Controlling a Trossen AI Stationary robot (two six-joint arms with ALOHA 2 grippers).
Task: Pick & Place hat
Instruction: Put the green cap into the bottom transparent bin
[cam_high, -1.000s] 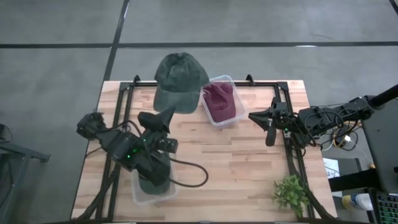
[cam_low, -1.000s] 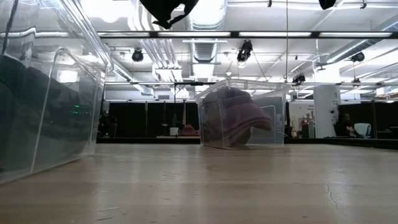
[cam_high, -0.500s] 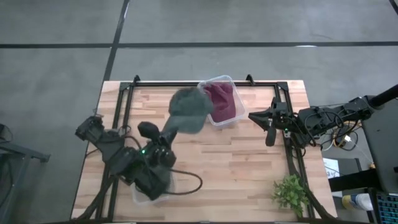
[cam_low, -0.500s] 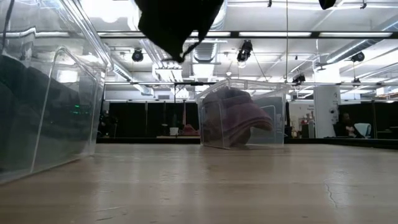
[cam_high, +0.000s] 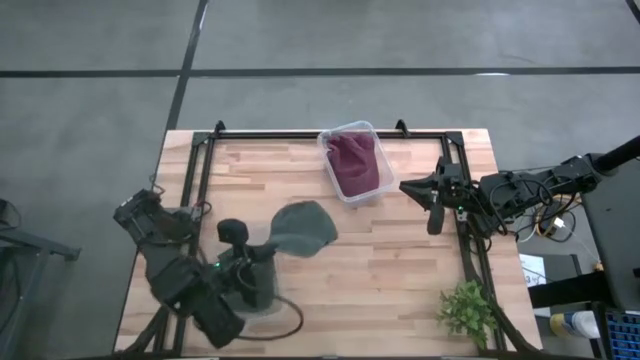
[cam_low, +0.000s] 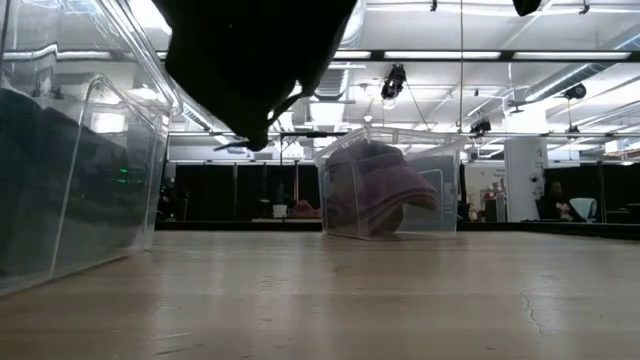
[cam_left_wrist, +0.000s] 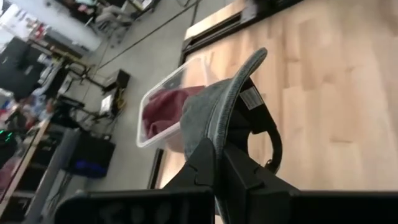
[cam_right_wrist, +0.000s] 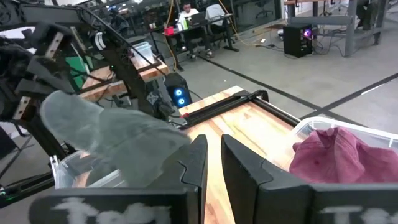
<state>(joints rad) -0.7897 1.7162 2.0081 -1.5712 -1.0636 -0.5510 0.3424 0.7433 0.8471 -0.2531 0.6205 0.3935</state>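
A dark grey-green hat (cam_high: 302, 228) with a faded, washed look is pinched by the brim in the black left claw (cam_left_wrist: 214, 163). A maroon hat (cam_high: 354, 166) fills a clear plastic bin (cam_high: 341, 136) on the pale wooden desk (cam_high: 400, 270), whose planks show a butcher-block pattern edged by a black frame (cam_high: 208, 150). A green plant (cam_high: 467, 309) sits at one desk corner, the floor (cam_high: 90, 90) is grey with dark lines, and the right claw (cam_high: 434, 207) is black.

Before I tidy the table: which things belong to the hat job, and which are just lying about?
In the job:
- grey-green fabric cap, carried by the left gripper
- clear plastic bin by the left arm

Lying about:
- clear plastic bin holding a maroon cap
- small green plant
- right gripper, waiting
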